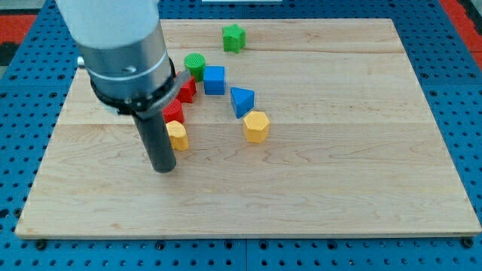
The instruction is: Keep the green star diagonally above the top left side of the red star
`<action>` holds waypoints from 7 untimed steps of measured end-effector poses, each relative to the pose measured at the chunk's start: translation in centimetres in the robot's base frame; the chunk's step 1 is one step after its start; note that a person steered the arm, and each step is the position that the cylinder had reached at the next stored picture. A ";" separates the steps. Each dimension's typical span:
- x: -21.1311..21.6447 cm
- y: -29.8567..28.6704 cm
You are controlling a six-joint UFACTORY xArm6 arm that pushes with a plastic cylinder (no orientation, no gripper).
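The green star (pixel 234 37) lies near the view's top, right of centre-left. Two red blocks sit partly hidden behind my arm: one (pixel 187 90) just below the green cylinder (pixel 195 65) and one (pixel 174 112) lower down; I cannot tell which is the star. My tip (pixel 163 169) rests on the board just below and left of a yellow block (pixel 178 135). The green star is far up and to the right of my tip.
A blue cube (pixel 215 80) sits right of the green cylinder. A blue triangle (pixel 242 101) and a yellow hexagon (pixel 257 126) lie further right. The wooden board (pixel 361 165) is surrounded by blue pegboard. The arm's grey body covers the upper left.
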State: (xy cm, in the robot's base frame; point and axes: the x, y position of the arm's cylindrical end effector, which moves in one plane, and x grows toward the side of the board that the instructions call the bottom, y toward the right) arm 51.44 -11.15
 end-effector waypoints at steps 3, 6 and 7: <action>-1.4 1.6; 4.5 13.1; -0.1 24.1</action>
State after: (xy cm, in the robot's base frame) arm 51.33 13.00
